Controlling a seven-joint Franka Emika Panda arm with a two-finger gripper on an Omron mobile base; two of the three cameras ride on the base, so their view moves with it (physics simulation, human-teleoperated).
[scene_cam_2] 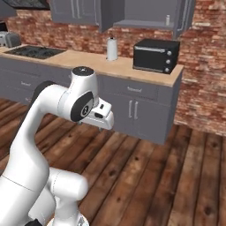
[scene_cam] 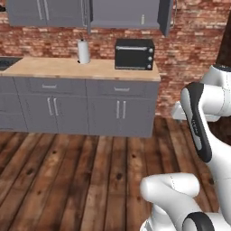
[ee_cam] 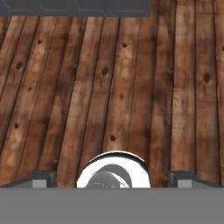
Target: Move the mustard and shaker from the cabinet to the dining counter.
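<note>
The grey cabinet hangs on the brick wall with its doors swung open. On its shelf stands the small grey shaker. The mustard is hidden or out of view, and the dining counter is out of view. My gripper is open and holds nothing, its fingertips set wide apart. It points down at the wooden floor, well short of the cabinet and far below it. In the right base view the white hand hangs in front of the lower drawer units.
Below the cabinet, a wood counter carries a black toaster oven and a white paper towel roll. Grey drawer units stand under it. A cooktop lies at the left. Open plank floor lies ahead.
</note>
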